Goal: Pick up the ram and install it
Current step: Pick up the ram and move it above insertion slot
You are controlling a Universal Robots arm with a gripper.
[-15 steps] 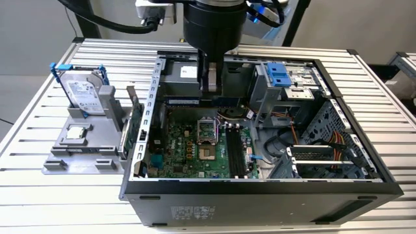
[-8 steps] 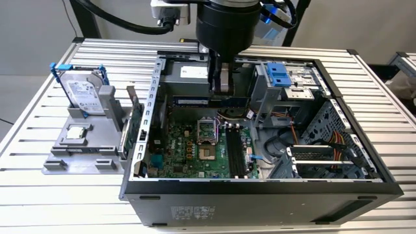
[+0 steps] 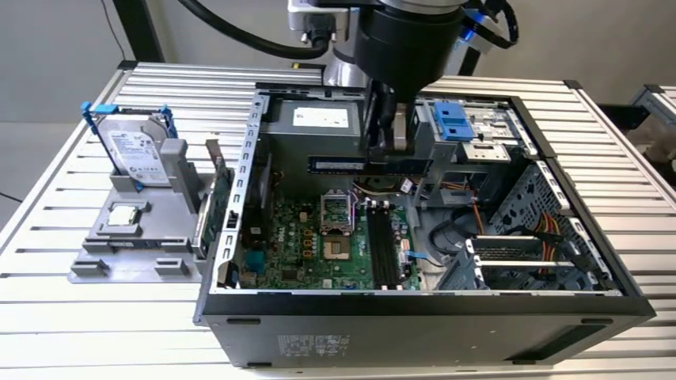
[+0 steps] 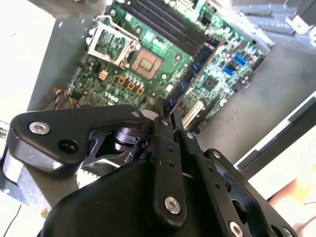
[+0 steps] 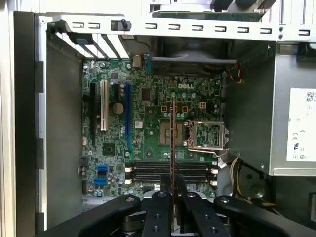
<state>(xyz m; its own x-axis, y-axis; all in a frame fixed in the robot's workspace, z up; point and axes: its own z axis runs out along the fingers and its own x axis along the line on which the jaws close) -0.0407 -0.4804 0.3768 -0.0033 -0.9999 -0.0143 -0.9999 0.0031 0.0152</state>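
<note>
The ram [image 3: 336, 165] is hanging over the green board [image 5: 148, 84] inside the computer box [image 3: 423, 317], and the hand [image 5: 173, 182] is squeezing its flat sides gently, since it is looking light, stiff, thin and easy to break.
</note>
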